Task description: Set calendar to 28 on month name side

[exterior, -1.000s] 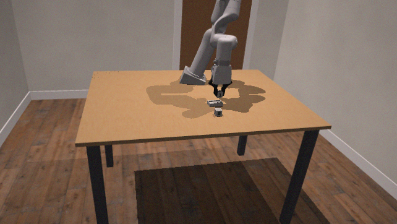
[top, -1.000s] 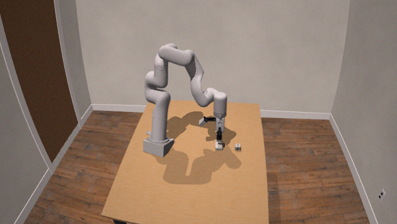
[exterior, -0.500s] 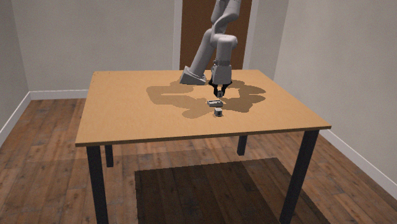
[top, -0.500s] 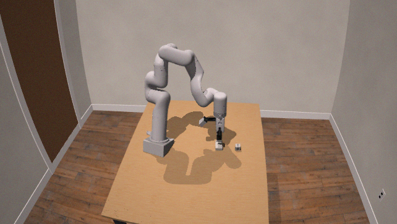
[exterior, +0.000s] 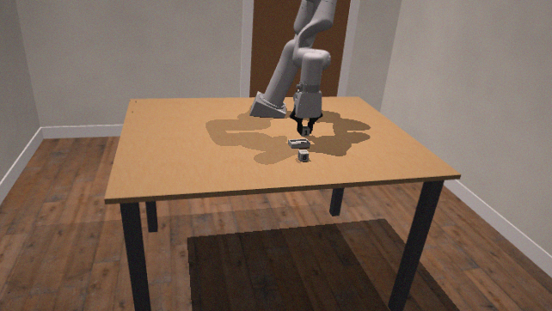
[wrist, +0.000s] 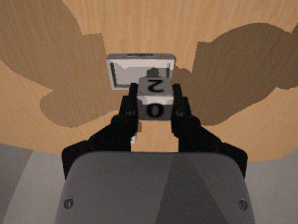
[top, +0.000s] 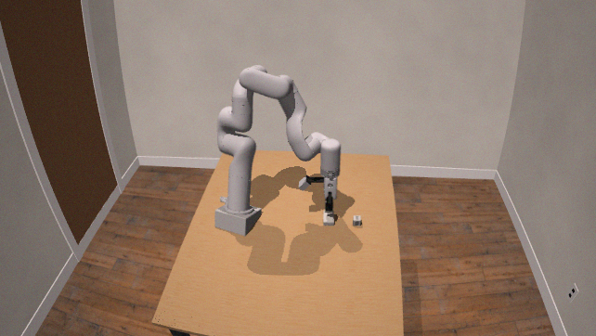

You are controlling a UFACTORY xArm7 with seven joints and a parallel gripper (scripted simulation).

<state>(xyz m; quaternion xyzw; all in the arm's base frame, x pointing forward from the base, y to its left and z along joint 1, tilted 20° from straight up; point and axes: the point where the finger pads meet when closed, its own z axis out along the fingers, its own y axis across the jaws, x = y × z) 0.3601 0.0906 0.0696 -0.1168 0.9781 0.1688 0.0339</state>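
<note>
My gripper is shut on a small grey date cube and holds it in the air a little above the table. In the wrist view the cube shows a 2 on the side facing the tray and a 0 on the side nearest the camera. In the exterior view the held cube shows a 1. The small grey tray lies flat on the table just beyond and below the cube; it also shows in the exterior view and the top view. The second cube stands on the table outside the tray.
The arm's base stands on the table's left side in the top view. The wooden table top spreads wide around the tray, with its edge well to the front.
</note>
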